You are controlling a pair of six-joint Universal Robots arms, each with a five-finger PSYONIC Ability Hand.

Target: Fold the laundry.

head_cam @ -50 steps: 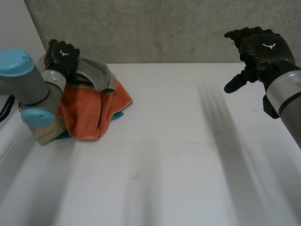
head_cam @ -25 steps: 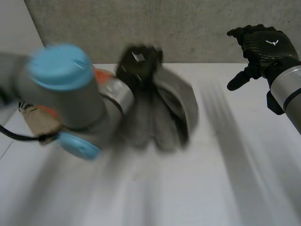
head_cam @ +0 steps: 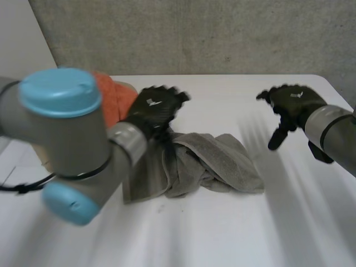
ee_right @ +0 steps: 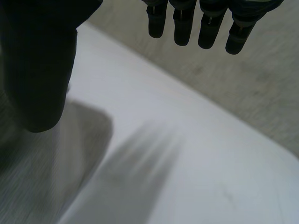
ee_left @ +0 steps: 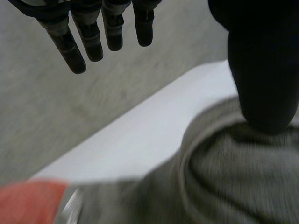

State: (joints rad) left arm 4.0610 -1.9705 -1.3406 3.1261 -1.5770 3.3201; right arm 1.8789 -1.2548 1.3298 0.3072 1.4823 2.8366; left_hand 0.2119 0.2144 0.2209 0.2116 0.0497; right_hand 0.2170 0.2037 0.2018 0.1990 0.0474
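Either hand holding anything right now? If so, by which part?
Nothing is held. The left hand is open above the grey towel, which lies crumpled on the table. The right hand is open too, off to the towel's side.

Left arm reaches in toward middle, grey elbow joint with light-blue cap close to camera. Left hand [head_cam: 153, 108] palm down, fingers [ee_left: 88, 39] straight, thumb set apart, nothing held. Right arm enters from right side. Right hand [head_cam: 292, 103] raised, fingers [ee_right: 187, 25] straight, thumb hanging down apart from them, nothing held.
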